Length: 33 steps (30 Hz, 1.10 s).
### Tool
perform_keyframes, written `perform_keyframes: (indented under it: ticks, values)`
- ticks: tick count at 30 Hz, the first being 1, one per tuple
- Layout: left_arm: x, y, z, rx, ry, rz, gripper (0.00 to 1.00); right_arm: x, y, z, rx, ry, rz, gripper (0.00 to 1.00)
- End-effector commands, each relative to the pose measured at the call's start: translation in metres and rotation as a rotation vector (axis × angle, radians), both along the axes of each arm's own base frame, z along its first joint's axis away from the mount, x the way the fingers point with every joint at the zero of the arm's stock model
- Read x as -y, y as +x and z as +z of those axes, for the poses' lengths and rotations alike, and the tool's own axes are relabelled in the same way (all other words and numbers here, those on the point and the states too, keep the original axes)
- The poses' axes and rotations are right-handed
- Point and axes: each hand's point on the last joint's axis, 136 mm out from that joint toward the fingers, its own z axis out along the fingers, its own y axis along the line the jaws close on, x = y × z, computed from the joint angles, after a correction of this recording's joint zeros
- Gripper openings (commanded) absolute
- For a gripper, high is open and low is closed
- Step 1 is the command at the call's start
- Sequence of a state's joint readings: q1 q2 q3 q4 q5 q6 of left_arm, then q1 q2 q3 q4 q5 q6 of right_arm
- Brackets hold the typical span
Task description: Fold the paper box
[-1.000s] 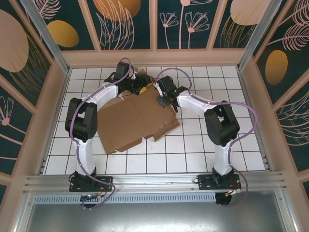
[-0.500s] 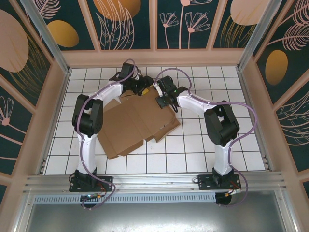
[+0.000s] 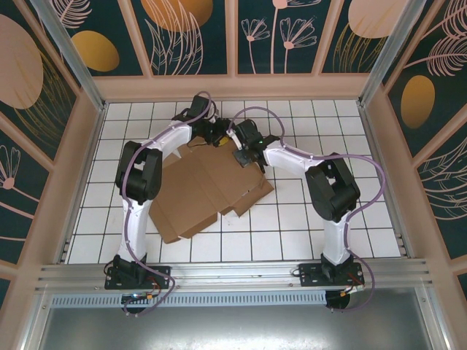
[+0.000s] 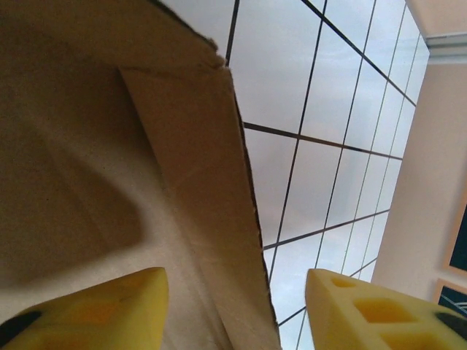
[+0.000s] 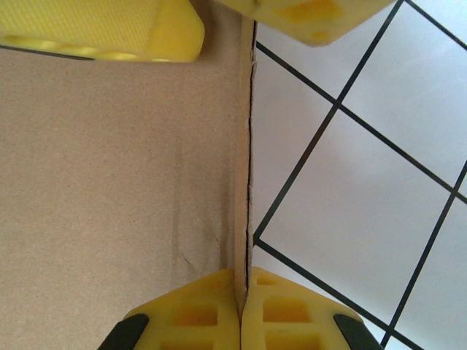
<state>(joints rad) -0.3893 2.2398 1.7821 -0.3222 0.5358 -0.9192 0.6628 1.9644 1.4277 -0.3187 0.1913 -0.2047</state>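
Your paper box (image 3: 208, 186) lies opened out as a flat, plain brown blank on the white tiled table (image 3: 314, 219), just off centre toward 9 o'clock, its near corner reaching toward 7 o'clock. Both arms reach to the blank's far edge, at about 12 o'clock of the cardboard. Your right pincer (image 3: 243, 151) is closed tight: in its wrist view the yellow fingers (image 5: 197, 313) meet at 6 o'clock with the thin edge of a cardboard flap pinched between them. Your left pincer (image 3: 216, 135) stands about half open; in its wrist view the two yellow fingers (image 4: 102, 306) sit well apart with a raised flap's ragged edge running between them, not clamped.
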Motion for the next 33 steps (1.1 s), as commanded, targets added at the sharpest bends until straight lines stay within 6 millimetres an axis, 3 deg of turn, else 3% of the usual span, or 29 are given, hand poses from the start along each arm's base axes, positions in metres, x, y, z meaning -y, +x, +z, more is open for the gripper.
perform_keyframes:
  ticks: [1,5,10,14,19,23,27,33]
  values:
    - [0.002,0.001,0.003,0.009,0.022,-0.012,0.44,0.0,0.004,0.02,0.081,-0.021,-0.002,0.0]
    - [-0.001,0.001,-0.004,0.0,0.044,-0.006,0.28,-0.001,0.003,0.024,0.107,-0.039,0.003,0.0]
    - [0.003,0.003,0.006,0.018,0.015,-0.007,0.05,0.004,0.003,0.036,0.16,-0.055,-0.016,0.03]
    - [0.0,0.007,0.022,0.041,-0.017,0.014,0.02,0.012,0.005,0.074,0.274,-0.031,-0.082,0.18]
    - [-0.001,0.01,0.048,0.077,-0.122,0.047,0.01,0.014,-0.012,0.134,0.335,0.205,-0.145,0.35]
    - [-0.005,0.013,0.058,0.083,-0.222,0.102,0.01,-0.011,-0.044,0.148,0.228,0.436,-0.083,0.31]
    - [-0.01,0.019,0.055,0.055,-0.256,0.153,0.0,-0.05,-0.087,0.133,0.104,0.545,0.06,0.21]
    - [-0.014,0.025,0.052,0.02,-0.333,0.211,0.0,-0.097,-0.132,0.063,-0.076,0.467,0.2,0.03]
